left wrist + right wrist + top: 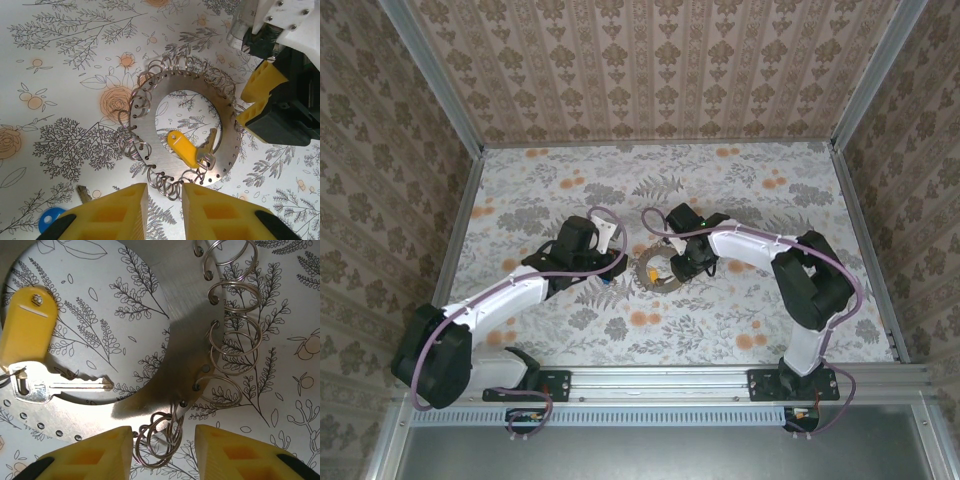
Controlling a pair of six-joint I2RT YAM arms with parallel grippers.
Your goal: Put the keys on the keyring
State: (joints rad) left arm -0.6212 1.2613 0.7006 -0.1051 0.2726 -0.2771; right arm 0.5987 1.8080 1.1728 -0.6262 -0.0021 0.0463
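- So, the keyring (145,117) we're looking at is a flat, brushed-metal ring-shaped plate with tiny holes along its rim. It lies flat on the table between the two arms.
- Thin wire split rings (232,290) hang through many of those holes, shiny and coiled.
- One silver key (55,385) lies in the plate's open middle, clipped beside a plain yellow tag (182,149) with a rounded end and a small rivet.
- A round blue key head (51,220) lies on the tablecloth (60,75), which has a leaf and orange-flower print. It's apart from the plate, just beside the left gripper (164,210).
- Left gripper: blocky yellow fingers a narrow gap apart, holding nothing that we can see.
- Right gripper (162,455): fingers partly apart, straddling a bunch of split rings at the plate's edge, not clamped on them.
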